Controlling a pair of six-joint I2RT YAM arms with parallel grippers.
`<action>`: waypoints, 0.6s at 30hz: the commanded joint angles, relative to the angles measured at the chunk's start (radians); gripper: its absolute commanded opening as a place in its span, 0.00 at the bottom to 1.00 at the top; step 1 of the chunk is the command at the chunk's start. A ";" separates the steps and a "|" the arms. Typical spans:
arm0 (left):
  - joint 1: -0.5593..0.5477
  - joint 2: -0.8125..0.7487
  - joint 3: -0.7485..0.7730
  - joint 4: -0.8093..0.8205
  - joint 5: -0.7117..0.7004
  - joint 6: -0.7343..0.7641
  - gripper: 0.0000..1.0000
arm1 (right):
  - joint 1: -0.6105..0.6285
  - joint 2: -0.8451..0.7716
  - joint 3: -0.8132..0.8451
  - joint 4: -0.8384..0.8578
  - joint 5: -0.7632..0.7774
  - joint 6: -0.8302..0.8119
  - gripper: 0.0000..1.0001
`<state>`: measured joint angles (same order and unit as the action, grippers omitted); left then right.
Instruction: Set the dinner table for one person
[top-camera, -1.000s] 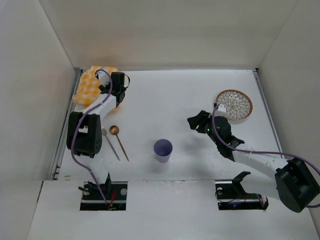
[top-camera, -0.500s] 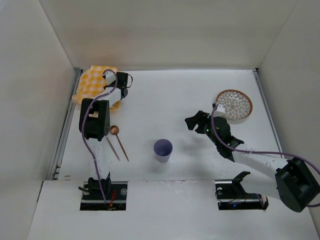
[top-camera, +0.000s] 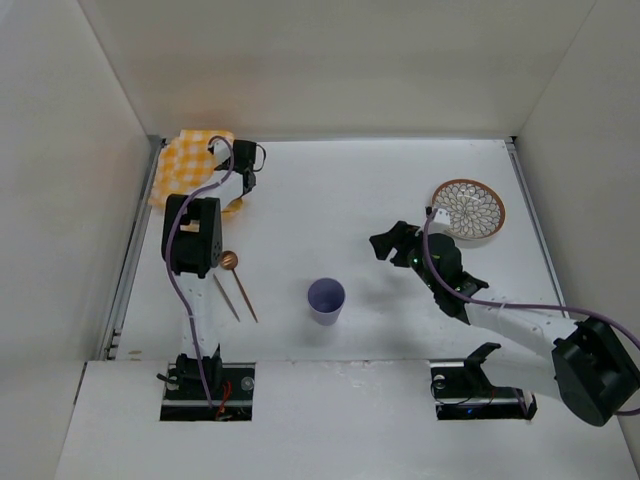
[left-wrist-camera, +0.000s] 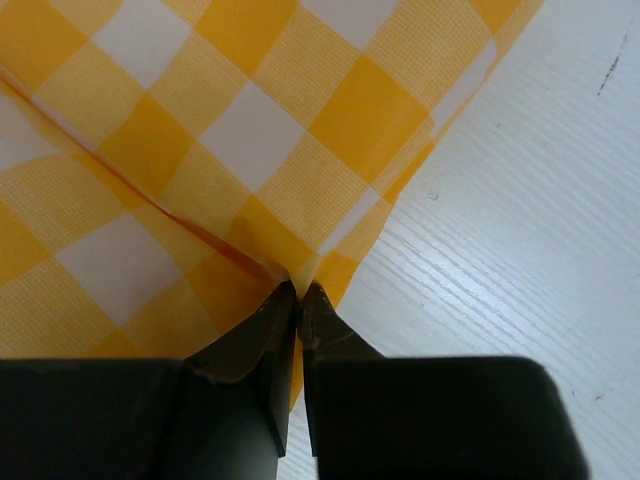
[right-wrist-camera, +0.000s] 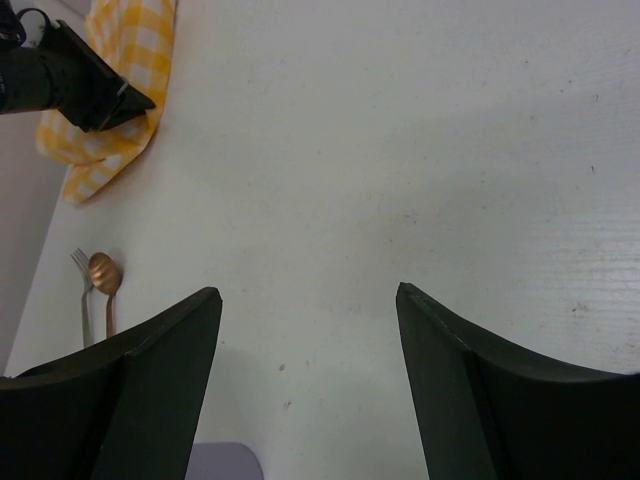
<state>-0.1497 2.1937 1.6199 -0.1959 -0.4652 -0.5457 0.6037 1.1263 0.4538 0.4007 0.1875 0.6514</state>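
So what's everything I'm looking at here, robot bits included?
dinner table: one, white, under everything
checked cloth: one, yellow and white, far left corner
spoon: one, copper, near left
fork: one, silver, just left of the spoon
cup: one, lilac, near the middle
plate: one, brown-rimmed with pale lattice pattern, far right
left arm: one, black and white, jaws shut on the cloth's edge
right arm: one, black and white, jaws open above bare table

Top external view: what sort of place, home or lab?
Most likely a lab robot cell: bare white table with metal side rails, boxed in by plain white walls, left arm and right arm bolted at its near edge.
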 joint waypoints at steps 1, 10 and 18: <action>-0.044 0.012 0.038 -0.013 0.083 -0.002 0.03 | 0.008 -0.031 0.026 0.050 0.013 -0.013 0.77; -0.240 0.012 0.067 0.035 0.135 -0.057 0.02 | 0.006 -0.019 0.022 0.059 0.017 -0.012 0.77; -0.349 -0.037 0.037 0.064 0.174 -0.200 0.06 | -0.009 -0.019 0.017 0.058 0.020 -0.013 0.77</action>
<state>-0.4973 2.2105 1.6520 -0.1463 -0.3325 -0.6704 0.6025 1.1149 0.4538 0.4053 0.1879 0.6510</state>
